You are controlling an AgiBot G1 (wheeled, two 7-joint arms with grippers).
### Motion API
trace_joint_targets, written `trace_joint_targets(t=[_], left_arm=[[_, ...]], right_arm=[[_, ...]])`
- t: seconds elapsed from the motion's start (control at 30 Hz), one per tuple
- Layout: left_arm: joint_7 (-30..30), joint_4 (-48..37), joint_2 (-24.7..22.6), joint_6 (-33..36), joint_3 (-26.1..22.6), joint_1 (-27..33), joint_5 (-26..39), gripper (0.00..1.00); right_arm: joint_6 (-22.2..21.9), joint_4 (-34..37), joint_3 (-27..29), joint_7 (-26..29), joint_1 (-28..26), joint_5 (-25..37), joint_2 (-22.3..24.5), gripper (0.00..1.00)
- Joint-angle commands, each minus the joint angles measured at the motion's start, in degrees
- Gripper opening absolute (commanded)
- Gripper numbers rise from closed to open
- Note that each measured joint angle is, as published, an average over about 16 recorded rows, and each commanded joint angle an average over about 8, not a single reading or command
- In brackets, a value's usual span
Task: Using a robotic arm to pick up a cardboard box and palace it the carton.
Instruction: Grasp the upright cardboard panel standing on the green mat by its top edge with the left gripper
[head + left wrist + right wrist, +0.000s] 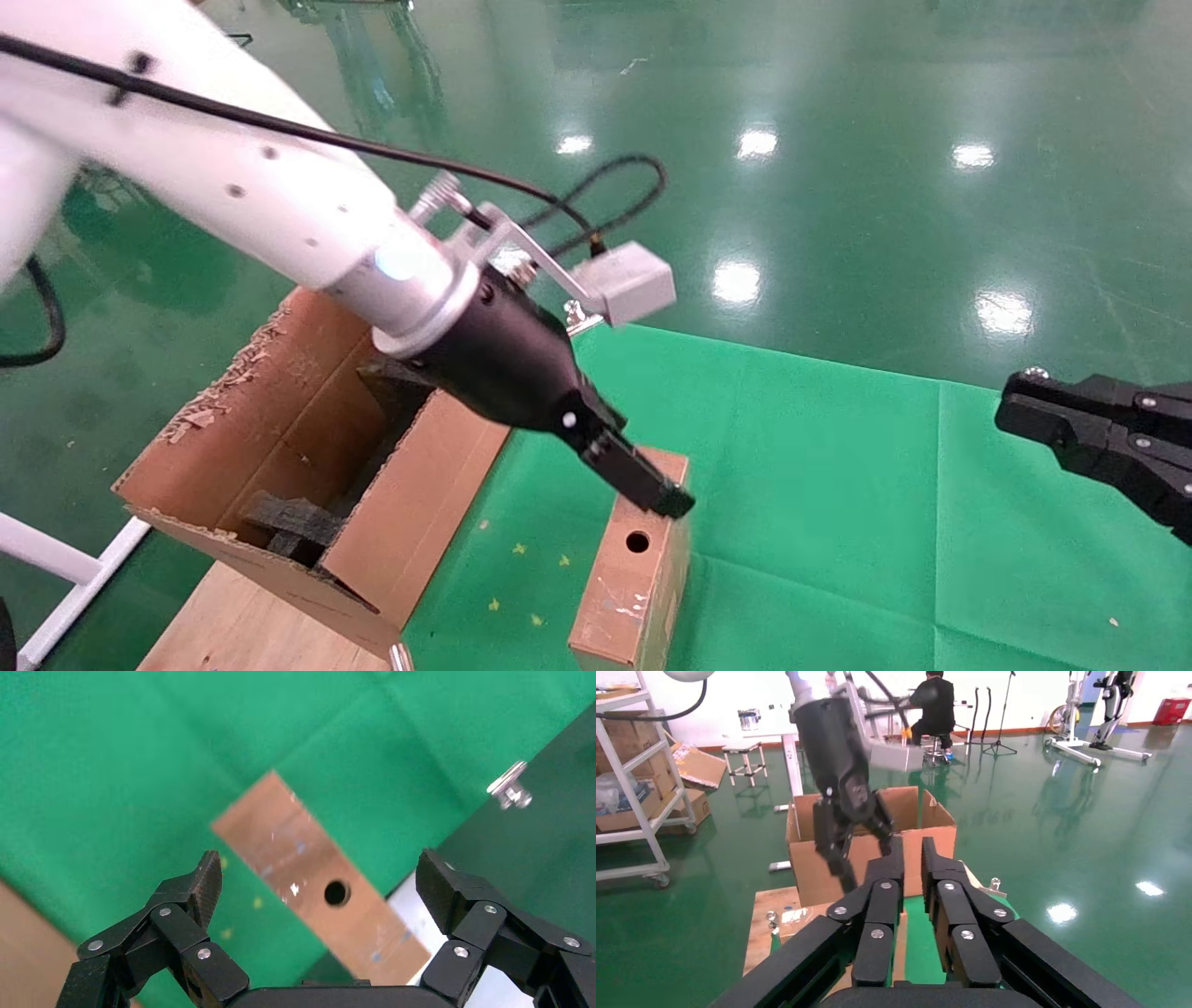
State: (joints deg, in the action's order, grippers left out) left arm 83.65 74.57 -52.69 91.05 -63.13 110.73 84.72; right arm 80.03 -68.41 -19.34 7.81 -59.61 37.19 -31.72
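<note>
The cardboard box (626, 587) is slim and brown, with a round hole in its upper face, and stands on the green cloth near the front. My left gripper (672, 501), on the white robotic arm, hangs just above the box's far end. In the left wrist view the left gripper (320, 867) is open, its fingers spread wide to either side of the cardboard box (281, 839) and apart from it. The carton (279, 419) stands open to the left, with ragged flaps and dark foam inside. My right gripper (1010, 410) is parked at the right, shut and empty.
The green cloth (838, 485) covers the table. A wooden board (233, 624) lies under the carton, and a white frame (65, 559) stands at the far left. In the right wrist view the right gripper (914, 850) faces the carton (807, 874); shelves (631, 776) stand behind.
</note>
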Motion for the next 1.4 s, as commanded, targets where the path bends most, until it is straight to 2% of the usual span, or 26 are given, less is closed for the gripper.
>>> trace_joint_targets(t=[0.03, 0.17, 0.27, 0.73, 0.77, 0.93, 0.97, 1.0, 1.03, 1.2, 1.23, 1.4], left_arm=[[4.15, 0.17, -1.39, 0.08, -4.43, 2.02, -0.17, 1.0], [8.27, -0.86, -4.14, -0.45, -10.61, 4.13, -0.93, 1.0], [9.77, -2.12, -6.09, -1.05, -13.09, 4.56, -1.73, 1.0], [9.03, -8.42, -12.25, -2.08, -18.19, 2.74, -0.57, 1.0], [8.88, -8.66, -12.4, -2.07, -18.3, 2.69, -0.57, 1.0], [8.15, -9.87, -13.22, -1.89, -19.01, 2.79, -0.63, 1.0], [8.09, -9.99, -13.29, -1.89, -19.08, 2.81, -0.64, 0.93], [8.03, -10.12, -13.37, -1.88, -19.16, 2.84, -0.65, 0.81], [7.95, -10.26, -13.46, -1.86, -19.25, 2.87, -0.66, 0.69], [8.05, -10.07, -13.33, -1.81, -19.13, 2.89, -0.66, 0.06], [8.07, -10.02, -13.3, -1.81, -19.1, 2.89, -0.66, 0.0], [8.16, -9.82, -13.16, -1.81, -18.96, 2.87, -0.66, 0.0]], right_arm=[[0.0, 0.0, 0.0, 0.0, 0.0, 0.0, 0.0, 0.0], [0.0, 0.0, 0.0, 0.0, 0.0, 0.0, 0.0, 0.0], [0.0, 0.0, 0.0, 0.0, 0.0, 0.0, 0.0, 0.0], [0.0, 0.0, 0.0, 0.0, 0.0, 0.0, 0.0, 0.01], [0.0, 0.0, 0.0, 0.0, 0.0, 0.0, 0.0, 0.06], [-0.01, 0.01, 0.0, 0.0, 0.01, 0.0, 0.01, 0.68], [-0.01, 0.01, 0.0, 0.0, 0.01, 0.0, 0.01, 0.81], [-0.01, 0.01, 0.0, 0.0, 0.01, 0.0, 0.01, 0.92], [-0.02, 0.02, 0.0, 0.0, 0.01, 0.0, 0.01, 0.99], [-0.02, 0.02, 0.0, 0.0, 0.01, 0.0, 0.01, 1.0], [-0.02, 0.02, 0.0, 0.0, 0.01, 0.0, 0.01, 1.0], [-0.02, 0.02, 0.0, 0.0, 0.01, 0.0, 0.01, 1.0]])
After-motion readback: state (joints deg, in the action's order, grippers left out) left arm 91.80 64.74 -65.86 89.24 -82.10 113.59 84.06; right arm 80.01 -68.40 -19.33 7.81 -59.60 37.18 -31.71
